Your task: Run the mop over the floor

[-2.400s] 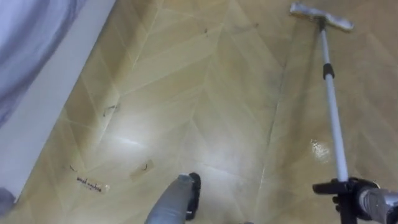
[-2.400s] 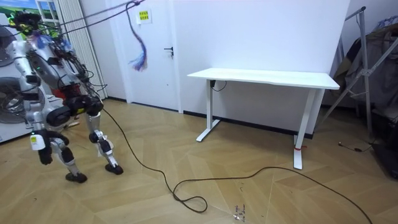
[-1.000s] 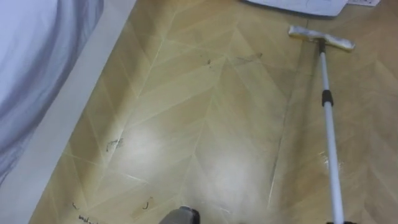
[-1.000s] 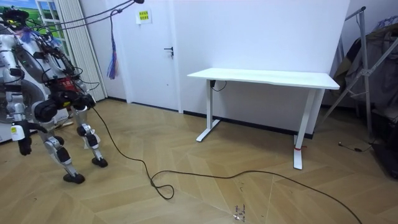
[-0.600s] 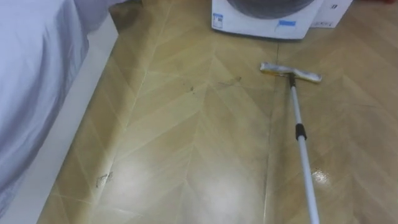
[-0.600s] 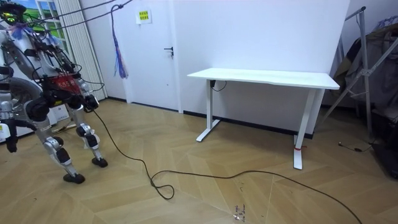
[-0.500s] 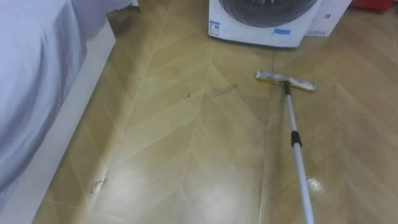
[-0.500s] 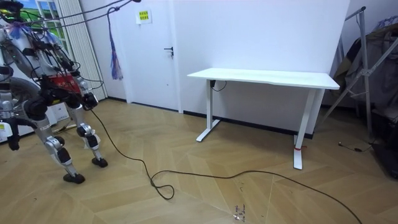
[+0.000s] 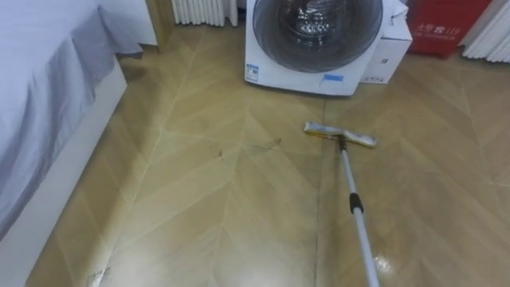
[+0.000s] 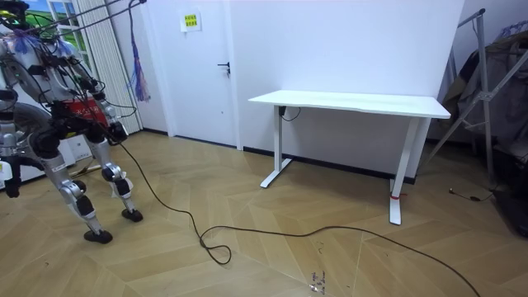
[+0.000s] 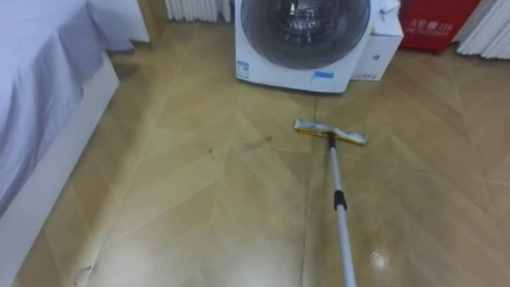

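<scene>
The mop lies on the wooden floor ahead of me, its flat pale head (image 9: 340, 136) just in front of the washing machine. Its white pole (image 9: 360, 231) with a dark collar runs back toward me and leaves the bottom edge of the eye views (image 11: 341, 227). In the room view I stand at the far left on bent legs, leaning forward. My left hand (image 10: 9, 186) hangs low at that view's left edge, away from the mop.
A white front-loading washing machine (image 9: 315, 40) stands ahead, with a white box (image 9: 390, 48) and a red box (image 9: 438, 24) to its right. A bed with a grey sheet (image 9: 40, 104) runs along my left. Behind me are a white desk (image 10: 351, 103) and a floor cable (image 10: 247, 235).
The eye view has swung up and forward: the washing machine has come into sight and both arms have dropped out at the bottom. In the room view I have stepped toward its left.
</scene>
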Robot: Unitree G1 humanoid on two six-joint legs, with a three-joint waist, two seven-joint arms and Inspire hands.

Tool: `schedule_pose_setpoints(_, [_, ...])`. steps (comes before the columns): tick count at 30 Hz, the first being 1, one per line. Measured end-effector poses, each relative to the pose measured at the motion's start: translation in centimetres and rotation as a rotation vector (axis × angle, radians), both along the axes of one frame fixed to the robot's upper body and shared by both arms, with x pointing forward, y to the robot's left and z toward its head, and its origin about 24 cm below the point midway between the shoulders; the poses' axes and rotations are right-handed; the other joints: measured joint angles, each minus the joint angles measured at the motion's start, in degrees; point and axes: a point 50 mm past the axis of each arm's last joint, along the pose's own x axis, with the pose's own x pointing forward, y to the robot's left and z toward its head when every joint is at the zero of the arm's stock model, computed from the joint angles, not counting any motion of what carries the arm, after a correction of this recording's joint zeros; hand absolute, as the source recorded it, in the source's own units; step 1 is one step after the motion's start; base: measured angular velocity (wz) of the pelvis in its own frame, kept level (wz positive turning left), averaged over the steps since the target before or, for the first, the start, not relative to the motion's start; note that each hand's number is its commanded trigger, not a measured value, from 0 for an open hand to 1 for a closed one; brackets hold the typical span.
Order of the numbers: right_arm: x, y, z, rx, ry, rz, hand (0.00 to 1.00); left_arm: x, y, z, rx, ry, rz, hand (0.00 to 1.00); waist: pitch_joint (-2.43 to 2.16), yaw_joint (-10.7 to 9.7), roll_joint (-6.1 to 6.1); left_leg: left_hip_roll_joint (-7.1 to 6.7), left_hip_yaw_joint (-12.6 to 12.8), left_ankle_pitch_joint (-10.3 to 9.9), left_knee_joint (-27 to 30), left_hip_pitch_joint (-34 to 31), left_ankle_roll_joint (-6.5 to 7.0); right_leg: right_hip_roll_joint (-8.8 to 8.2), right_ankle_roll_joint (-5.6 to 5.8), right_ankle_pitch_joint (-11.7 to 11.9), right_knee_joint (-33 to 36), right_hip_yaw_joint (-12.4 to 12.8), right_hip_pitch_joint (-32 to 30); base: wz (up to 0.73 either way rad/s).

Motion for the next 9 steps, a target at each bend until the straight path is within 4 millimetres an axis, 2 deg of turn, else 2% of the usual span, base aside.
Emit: schedule_pose_setpoints(9, [-0.46,0.16,-0.06,-0.015,0.022,0.017,1.00,0.04,-0.53,-0.09,-0.007,-0.016,0.050,0.00,-0.10,0.0,0.18,-0.01,-0.1,0.2,-0.3,1.5,-0.28,0.15,0.01,0.0,-0.5,0.1,1.6,-0.01])
